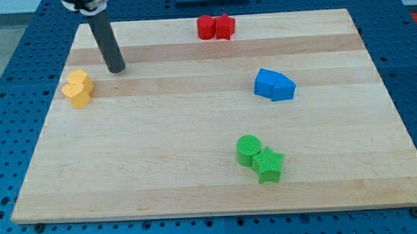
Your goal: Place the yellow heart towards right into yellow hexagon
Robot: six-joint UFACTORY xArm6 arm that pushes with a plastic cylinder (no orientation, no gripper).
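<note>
Two yellow blocks sit touching at the view's left edge of the wooden board (197, 194). The upper one (80, 80) looks like the yellow hexagon and the lower one (75, 94) like the yellow heart, though their shapes are hard to tell apart. My tip (116, 69) is on the board just up and to the right of the yellow pair, a short gap away from them.
Two red blocks (215, 26) touch at the view's top centre. A blue pair (274, 85) lies at the right of centre. A green cylinder (249, 149) and a green star (269, 164) touch near the bottom.
</note>
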